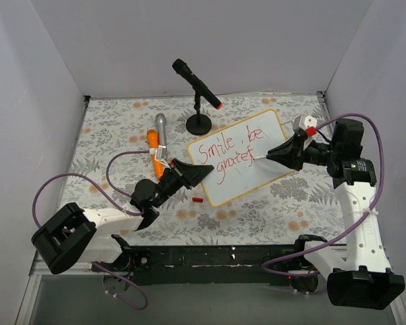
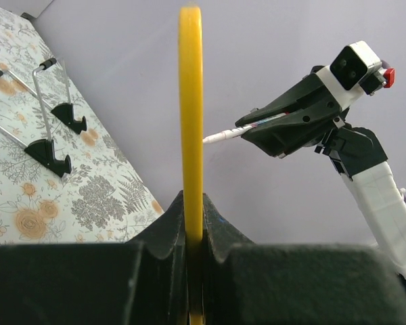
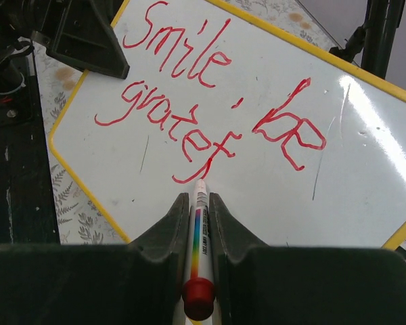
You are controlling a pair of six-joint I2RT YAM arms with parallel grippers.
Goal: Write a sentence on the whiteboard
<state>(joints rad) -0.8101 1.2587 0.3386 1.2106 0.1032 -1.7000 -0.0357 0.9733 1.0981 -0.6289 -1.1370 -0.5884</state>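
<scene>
Big floral-print worktop (image 1: pixel 257 210), and held up in the air about mid-way across it, turned at an angle, is the whiteboard (image 1: pixel 250 177) with its yellow rim. The sentence (image 1: pixel 227 157) is in red marker over two lines: "Smile, be" on top and "gratef" underneath, so the last word isn't finished. Behind the board there's a black microphone on a small round stand (image 1: pixel 197 87), and off to the left an orange-and-silver stick-shaped thing (image 1: pixel 155 145) lies on the cloth; looks like a handheld microphone.

The left tool (image 2: pixel 191 210) is clenched right on the board's left edge, with the yellow rim pinched between its fingers. The right tool (image 3: pixel 197 200) comes in from the right side and is clamped on a white marker (image 3: pixel 198 230) with a rainbow stripe and a red back end. The marker's tip is touching the board just below the end of "gratef".

Also a tiny red cap-looking bit (image 1: pixel 197 200) lies on the worktop just beside the board's near corner.
</scene>
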